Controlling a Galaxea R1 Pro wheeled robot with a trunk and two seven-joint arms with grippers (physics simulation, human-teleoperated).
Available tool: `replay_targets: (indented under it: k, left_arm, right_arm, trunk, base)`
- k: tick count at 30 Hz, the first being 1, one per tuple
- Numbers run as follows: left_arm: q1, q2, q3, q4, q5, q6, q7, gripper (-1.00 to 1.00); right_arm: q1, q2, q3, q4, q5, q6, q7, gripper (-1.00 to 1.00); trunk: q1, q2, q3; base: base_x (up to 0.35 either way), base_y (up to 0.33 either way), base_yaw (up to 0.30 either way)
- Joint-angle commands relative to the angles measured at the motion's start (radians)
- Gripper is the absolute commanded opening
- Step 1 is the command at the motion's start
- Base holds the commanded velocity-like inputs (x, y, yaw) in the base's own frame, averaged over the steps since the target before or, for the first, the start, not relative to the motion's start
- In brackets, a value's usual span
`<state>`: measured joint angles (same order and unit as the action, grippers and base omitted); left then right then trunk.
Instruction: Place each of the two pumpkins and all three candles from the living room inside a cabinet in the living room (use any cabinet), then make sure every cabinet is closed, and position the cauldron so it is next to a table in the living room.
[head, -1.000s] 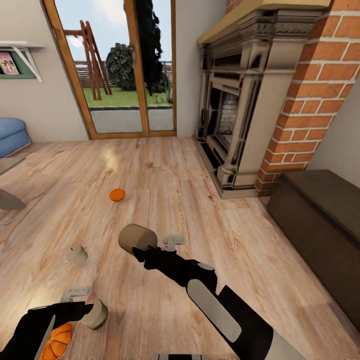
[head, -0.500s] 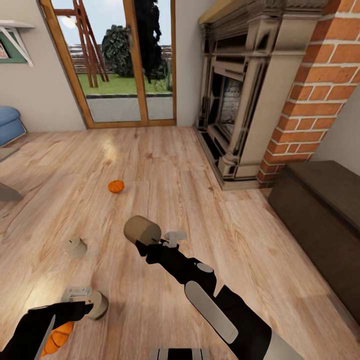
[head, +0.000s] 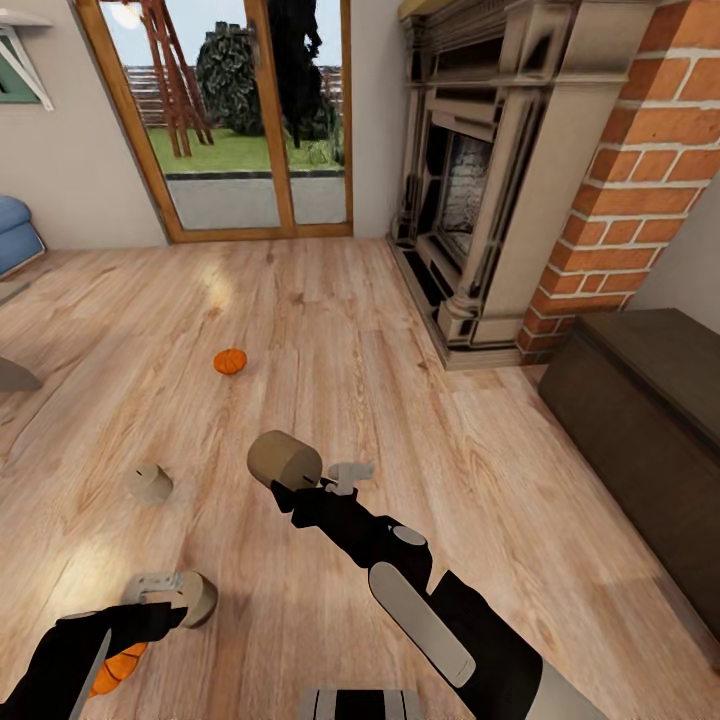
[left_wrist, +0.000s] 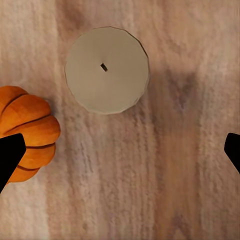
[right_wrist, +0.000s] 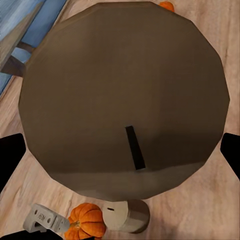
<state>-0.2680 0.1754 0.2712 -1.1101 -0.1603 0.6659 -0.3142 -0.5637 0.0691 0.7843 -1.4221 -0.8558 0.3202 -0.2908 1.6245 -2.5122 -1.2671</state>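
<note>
My right gripper (head: 300, 478) clenched a candle (head: 283, 461) at centre frame, a stiff, light, smooth cylinder best pinched across its sides, while my left gripper (head: 165, 590) hung released over another candle (left_wrist: 107, 69).

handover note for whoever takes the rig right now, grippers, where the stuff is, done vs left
Right gripper: shut on a candle, held above the floor.
Left gripper: open, over a second candle standing on the floor; not gripped yet.
One pumpkin lies beside that candle, under the left arm. The other pumpkin sits further out on the floor. Third candle stands on the floor between them.
Cabinet is at the right, by the fireplace, shut on the faces seen.
Done: one candle picked up.
Left: stow all five items, close the cabinets, place the cauldron.
</note>
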Motion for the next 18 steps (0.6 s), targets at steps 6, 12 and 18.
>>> replay_targets:
  k: [6, 12, 18]
  left_arm:
    - [0.000, 0.000, 0.002, -0.001, -0.010, 0.004, -0.009, 1.00]
    - [0.000, -0.001, 0.002, -0.001, -0.010, 0.004, -0.009, 1.00]
    - [0.000, -0.001, 0.002, -0.001, -0.010, 0.006, -0.009, 1.00]
  right_arm:
    - [-0.001, 0.001, 0.001, 0.006, -0.008, 0.001, -0.007, -1.00]
    - [-0.001, 0.001, 0.001, 0.012, -0.008, 0.002, -0.007, -1.00]
    - [-0.001, 0.002, 0.001, 0.012, -0.008, 0.001, -0.007, -1.00]
  trunk:
    - [0.000, 0.000, -0.001]
    - [0.000, 0.000, -0.001]
    - [0.000, 0.000, -0.001]
  base:
    - [0.000, 0.092, 0.000]
    - [0.005, 0.074, 0.000]
    - [0.132, 0.094, 0.000]
